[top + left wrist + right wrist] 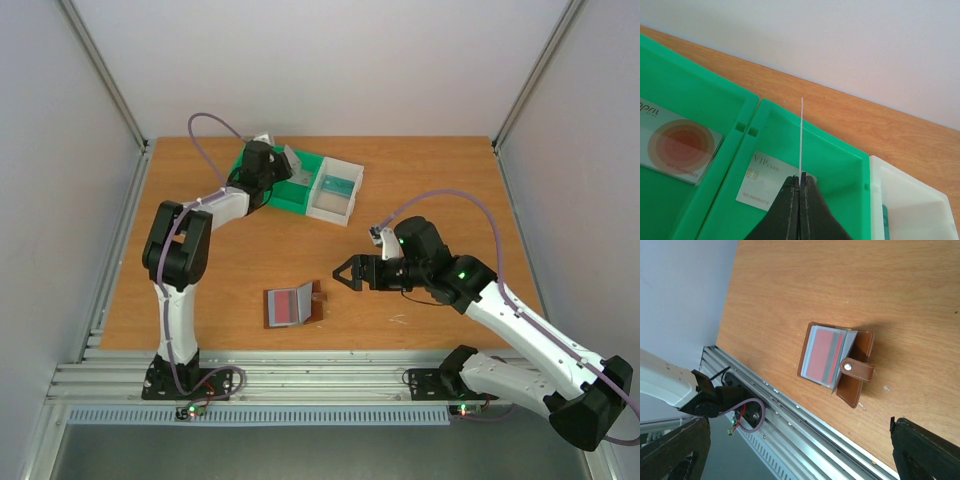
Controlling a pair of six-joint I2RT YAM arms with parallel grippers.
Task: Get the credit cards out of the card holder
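The brown card holder (297, 305) lies open on the table near the front edge, and a red card (289, 305) shows in its pockets. In the right wrist view the holder (860, 375) has its snap tab folded over, with the red card (825, 355) under clear sleeves. My right gripper (349, 272) is open and empty, just right of the holder. My left gripper (800, 176) is shut on a thin pale card (801, 135), seen edge-on, above a green bin compartment (840, 165). A VIP card (765, 180) lies in that compartment. Another card with orange circles (677, 145) lies in the compartment to its left.
The green bin (298, 196) and a white bin (333, 208) stand side by side at the back of the table. The metal rail (805, 425) runs along the front edge close to the holder. White walls enclose the table on three sides.
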